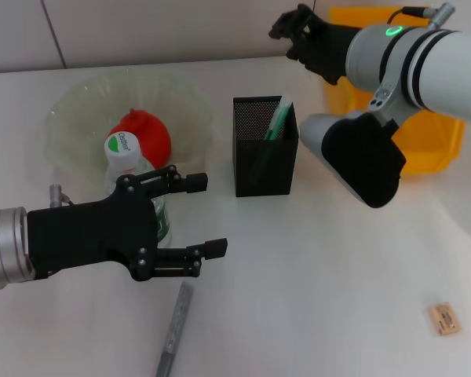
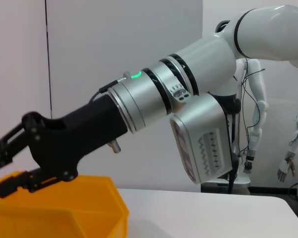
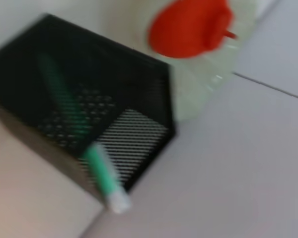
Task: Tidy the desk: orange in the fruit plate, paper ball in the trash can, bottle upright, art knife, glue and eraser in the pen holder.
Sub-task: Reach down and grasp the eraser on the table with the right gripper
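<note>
My left gripper (image 1: 206,215) is hovering jaws spread beside the upright bottle (image 1: 133,177), while my right gripper (image 1: 286,30), jaws partly spread, is hanging near the pen holder.

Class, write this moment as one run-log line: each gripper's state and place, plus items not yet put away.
left gripper: open, beside upright bottle | right gripper: part open, near pen holder | pending: art knife, eraser on desk

The left gripper (image 1: 208,216) is held low and near, extended rightward with its fingers spread apart. The right gripper (image 1: 286,27) is raised far back, its arm bent sharply at the elbow, fingers parted.
</note>
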You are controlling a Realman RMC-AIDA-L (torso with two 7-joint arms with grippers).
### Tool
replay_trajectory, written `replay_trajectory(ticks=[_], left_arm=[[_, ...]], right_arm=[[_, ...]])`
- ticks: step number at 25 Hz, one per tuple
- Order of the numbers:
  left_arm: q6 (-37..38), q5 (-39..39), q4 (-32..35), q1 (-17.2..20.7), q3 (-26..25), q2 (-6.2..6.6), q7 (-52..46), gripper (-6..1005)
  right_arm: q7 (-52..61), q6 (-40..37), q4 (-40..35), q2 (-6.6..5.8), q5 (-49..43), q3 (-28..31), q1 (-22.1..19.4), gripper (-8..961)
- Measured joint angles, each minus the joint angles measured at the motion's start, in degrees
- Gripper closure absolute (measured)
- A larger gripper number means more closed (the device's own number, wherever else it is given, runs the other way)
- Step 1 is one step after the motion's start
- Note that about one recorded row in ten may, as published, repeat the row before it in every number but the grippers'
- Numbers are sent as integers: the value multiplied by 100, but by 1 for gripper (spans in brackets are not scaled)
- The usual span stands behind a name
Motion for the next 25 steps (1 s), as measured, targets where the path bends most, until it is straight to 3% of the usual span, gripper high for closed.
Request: replay_trajectory(ticks=[12,22,25], left_arm=[[0,0,-18,-8,0,0,78,136],[-1,-49,-18,-9,0,9,101,136],[-12,-97,-19,-9,0,9,136,136]], right_arm=[[1618,1516,-269,0,44,16,-38,589],[2934,2745,-185,10,200,172,-264,240],[3355,2982,-179,15,219,225,-317,232]])
